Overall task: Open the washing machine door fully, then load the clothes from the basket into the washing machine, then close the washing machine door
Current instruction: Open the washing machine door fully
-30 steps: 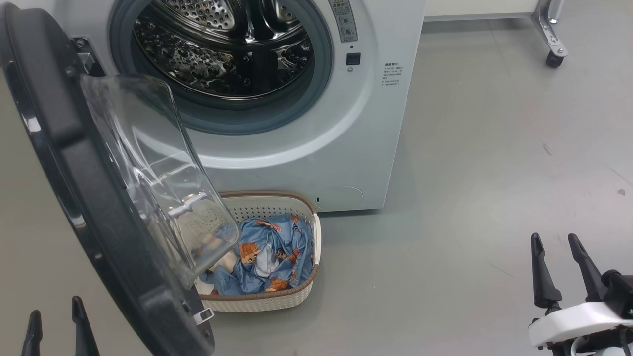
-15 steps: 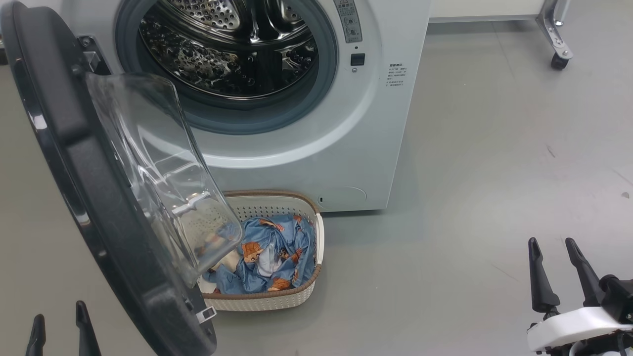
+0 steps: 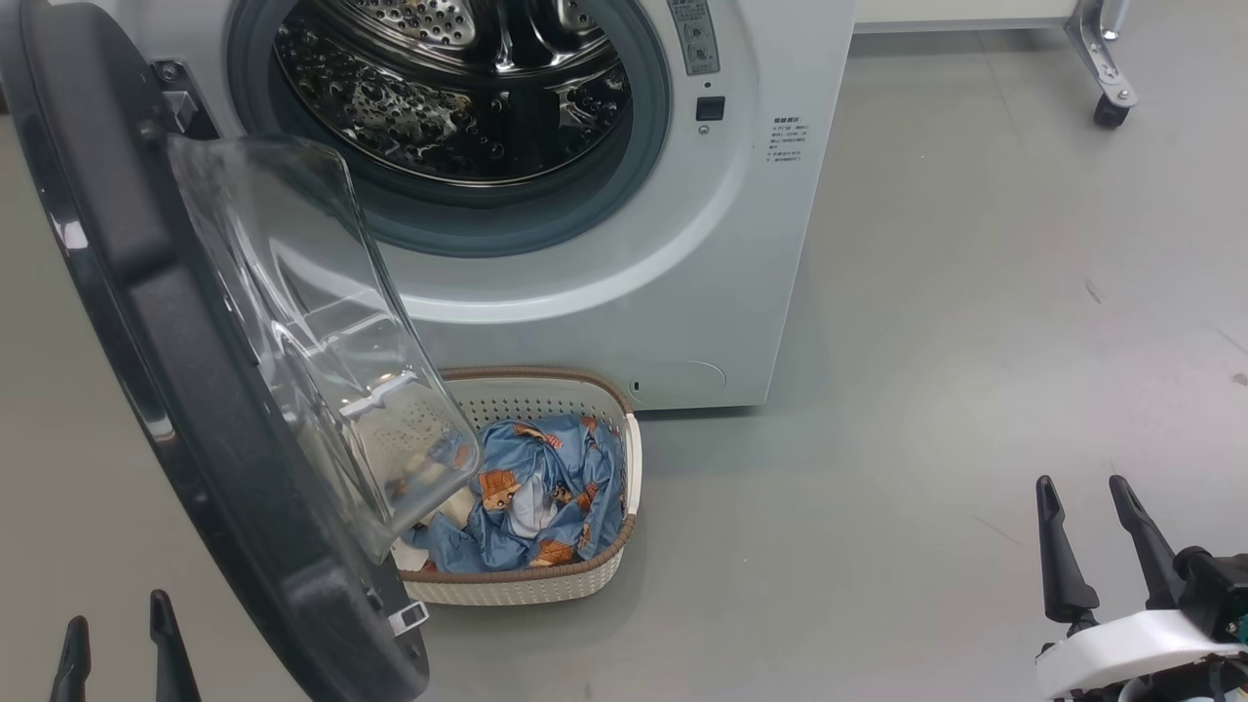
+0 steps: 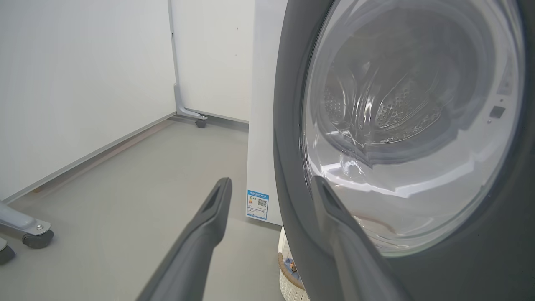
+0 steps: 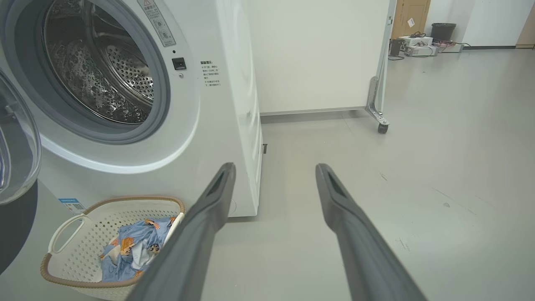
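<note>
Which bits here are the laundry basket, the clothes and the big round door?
basket [image 3: 526,588]: head view, on its perforated white front wall.
clothes [image 3: 546,497]: head view, on the middle of the blue printed fabric.
washing machine door [image 3: 195,390]: head view, on its dark inner frame, beside the glass bowl.

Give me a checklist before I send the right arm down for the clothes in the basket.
1. Washing machine door open: ok, swung well out from the washing machine.
2. Door clear of the basket: not ok, its glass bowl overhangs the basket's left part.
3. Clothes reachable: ok, the heap's right part lies uncovered.
4. Drum free: ok, what shows looks empty.
5. Right fingers open, empty: ok.
6. Left fingers off the door: ok, though one overlaps its rim in the left wrist view.
</note>
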Controlling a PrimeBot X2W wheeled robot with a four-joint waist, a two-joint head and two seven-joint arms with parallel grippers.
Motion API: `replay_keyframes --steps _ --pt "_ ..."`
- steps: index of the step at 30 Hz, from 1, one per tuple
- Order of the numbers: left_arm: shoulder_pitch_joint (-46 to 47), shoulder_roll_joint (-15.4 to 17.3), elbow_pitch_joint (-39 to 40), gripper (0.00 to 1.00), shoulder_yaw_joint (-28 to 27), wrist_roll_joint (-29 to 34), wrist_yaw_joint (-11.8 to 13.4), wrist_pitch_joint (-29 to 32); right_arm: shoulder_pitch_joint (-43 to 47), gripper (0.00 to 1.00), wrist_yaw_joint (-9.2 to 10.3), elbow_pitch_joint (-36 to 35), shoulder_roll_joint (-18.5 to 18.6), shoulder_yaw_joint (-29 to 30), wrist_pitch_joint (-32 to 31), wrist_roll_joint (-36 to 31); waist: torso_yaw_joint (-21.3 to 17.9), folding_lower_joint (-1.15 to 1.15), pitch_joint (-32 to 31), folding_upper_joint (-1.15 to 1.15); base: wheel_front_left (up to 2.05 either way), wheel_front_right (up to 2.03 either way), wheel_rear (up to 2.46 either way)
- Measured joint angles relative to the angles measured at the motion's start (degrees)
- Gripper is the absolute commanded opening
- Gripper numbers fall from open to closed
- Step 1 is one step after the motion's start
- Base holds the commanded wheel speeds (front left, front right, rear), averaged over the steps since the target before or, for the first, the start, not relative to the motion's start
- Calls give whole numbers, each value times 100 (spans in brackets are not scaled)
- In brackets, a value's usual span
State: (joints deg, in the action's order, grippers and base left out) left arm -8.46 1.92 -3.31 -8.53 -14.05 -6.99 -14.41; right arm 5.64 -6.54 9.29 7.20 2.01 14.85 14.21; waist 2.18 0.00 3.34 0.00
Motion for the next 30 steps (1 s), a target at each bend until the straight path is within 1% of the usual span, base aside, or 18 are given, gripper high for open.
replay_keyframes --steps 5,6,7,19,22,26,30 --pt "1 0 0 100 3 1 0 0 -2 100 -3 20 -35 29 0 -23 21 0 21 0 0 0 0" --pt "2 1 -15 66 9 -1 0 0 -3 100 -4 22 -44 34 0 -32 26 0 24 0 0 0 0" --pt "1 3 -55 0 32 -8 0 0 -4 100 -4 23 -51 38 0 -45 30 0 26 0 0 0 0" --pt "1 1 -205 0 90 -62 0 1 -8 100 -22 47 -135 115 0 -86 97 0 19 0 0 0 0" --pt "2 2 -211 0 86 -83 0 1 -9 100 -54 49 -158 136 0 -101 121 0 21 0 0 0 0" --pt "19 0 -149 0 -115 -153 0 1 -9 100 -54 49 -162 188 0 -107 161 0 23 0 0 0 0" --pt "195 0 137 0 -283 -196 3 1 -9 100 -54 48 -165 268 0 -108 240 0 35 0 0 0 0"
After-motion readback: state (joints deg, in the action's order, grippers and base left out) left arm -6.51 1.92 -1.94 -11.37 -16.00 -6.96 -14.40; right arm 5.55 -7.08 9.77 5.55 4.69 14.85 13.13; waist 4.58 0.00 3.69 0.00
